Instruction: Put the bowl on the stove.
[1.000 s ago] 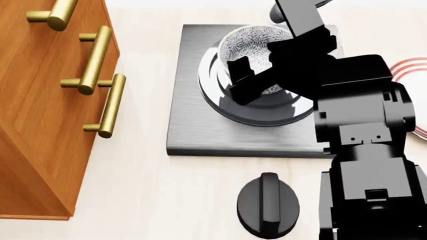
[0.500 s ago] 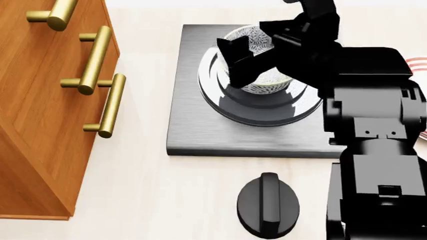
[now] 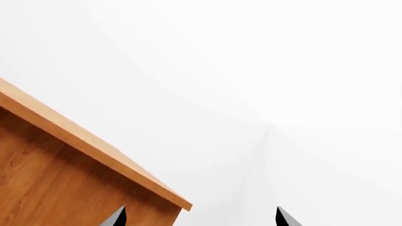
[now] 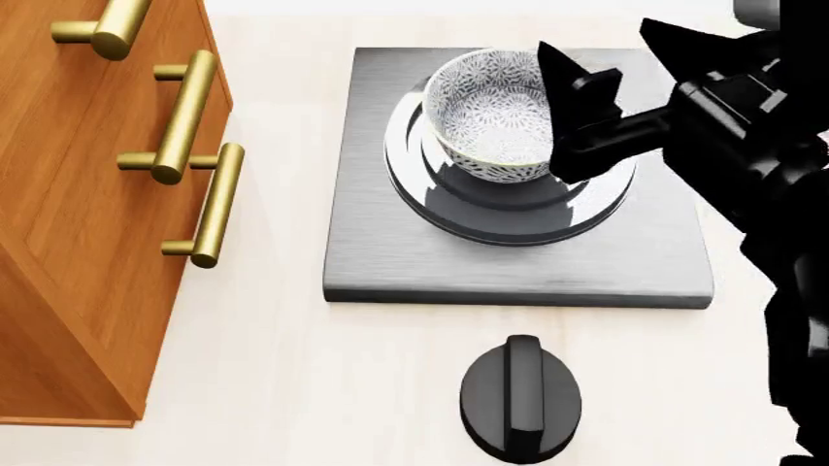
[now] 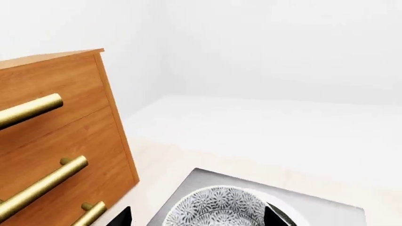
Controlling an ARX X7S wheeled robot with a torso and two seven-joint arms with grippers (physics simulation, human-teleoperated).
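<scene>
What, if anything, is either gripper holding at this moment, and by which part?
Nothing is held. The right gripper is open and clear of the bowl, which sits on the stove. The left gripper is open, with nothing between its fingertips.

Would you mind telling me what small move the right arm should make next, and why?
Probably a small retreat up and away. The bowl sits upright on the stove burner, and the right gripper hangs beside it with jaws open, holding nothing. The placement looks done, so backing off clear of the rim avoids nudging it.
</scene>
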